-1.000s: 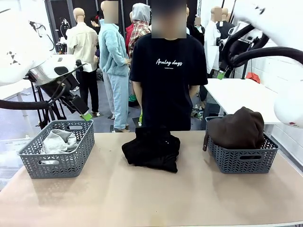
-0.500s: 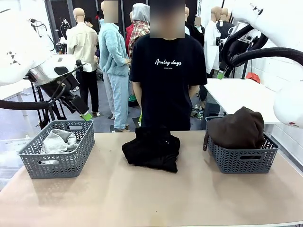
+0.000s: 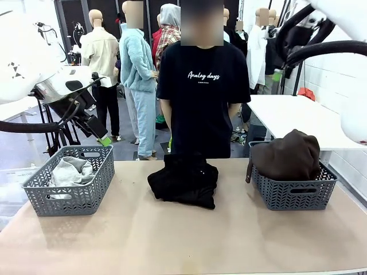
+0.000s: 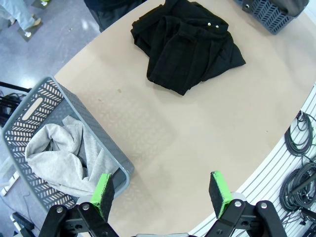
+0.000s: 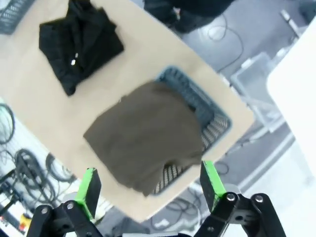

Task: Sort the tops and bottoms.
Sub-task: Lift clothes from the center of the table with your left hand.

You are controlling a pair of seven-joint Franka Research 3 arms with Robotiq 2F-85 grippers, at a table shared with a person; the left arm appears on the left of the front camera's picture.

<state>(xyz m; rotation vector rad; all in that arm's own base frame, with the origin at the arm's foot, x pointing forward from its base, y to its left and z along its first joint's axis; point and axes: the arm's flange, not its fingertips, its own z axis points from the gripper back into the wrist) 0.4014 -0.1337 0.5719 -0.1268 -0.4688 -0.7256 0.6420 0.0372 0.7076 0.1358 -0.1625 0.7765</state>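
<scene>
Both grippers hang high above the table with nothing in them. The left gripper has its green-padded fingers spread wide. The light grey garment lies in a grey basket just past one fingertip, and the black pile sits well ahead of both fingers on the bare tabletop. The right gripper is equally wide. The dark brown garment is heaped in the other basket straight beyond the gap between its fingers. By my reading, grey and brown are already sorted. The black clothing between the baskets is left to do, and I cannot tell how many pieces it holds.
</scene>
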